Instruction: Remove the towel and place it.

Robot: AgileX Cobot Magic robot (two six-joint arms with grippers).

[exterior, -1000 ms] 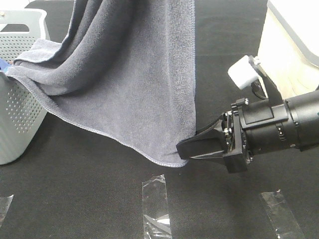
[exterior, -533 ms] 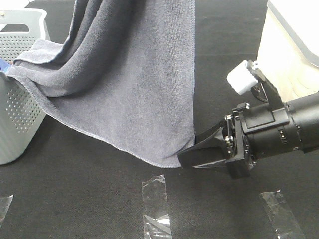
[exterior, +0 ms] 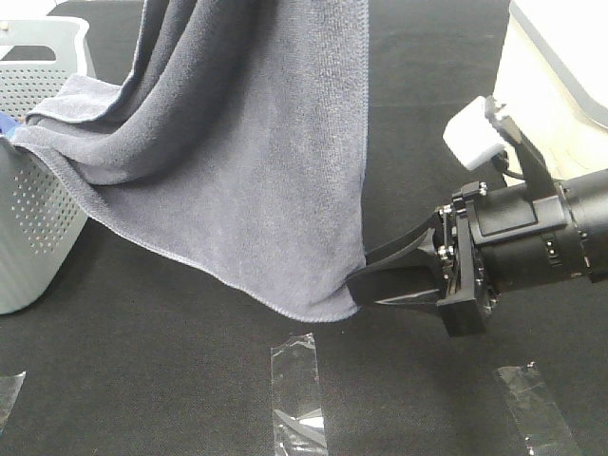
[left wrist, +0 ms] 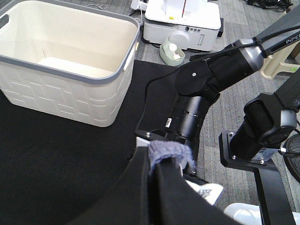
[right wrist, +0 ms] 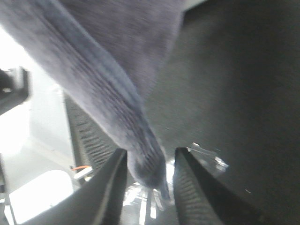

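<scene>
A: Obs. 1, surroundings. What takes up the most room?

B: The table [exterior: 427,114], covered in black, matte, finely woven cloth. Next is the towel [exterior: 247,161], slate-grey terry with a stitched hem. It hangs in a broad sheet from above the top of the high view. One side drapes in soft folds over the rim of the grey basket [exterior: 38,218], and its lower corner drops to the right.

A: Baskets?

B: The grey one is hard plastic, its wall dotted with small round holes. The left wrist view shows a cream basket [left wrist: 61,101], rectangular, with a brick-pattern wall and a grey rim.

A: Grippers?

B: The left gripper [left wrist: 157,165] is closed, pinching a tuft of towel between its black fingers. The right gripper [exterior: 359,288] is level with the towel's lower corner. Its ribbed fingers [right wrist: 112,187] stand apart, one on each side of the hem. I cannot tell whether they press it.

A: Anything in the way?

B: Nothing lies between the right gripper and the corner. Three clear, shiny tape strips [exterior: 296,380] are stuck flat on the table nearby. A scrap of blue cloth [exterior: 5,123] shows at the grey basket's edge, beside the towel.
</scene>
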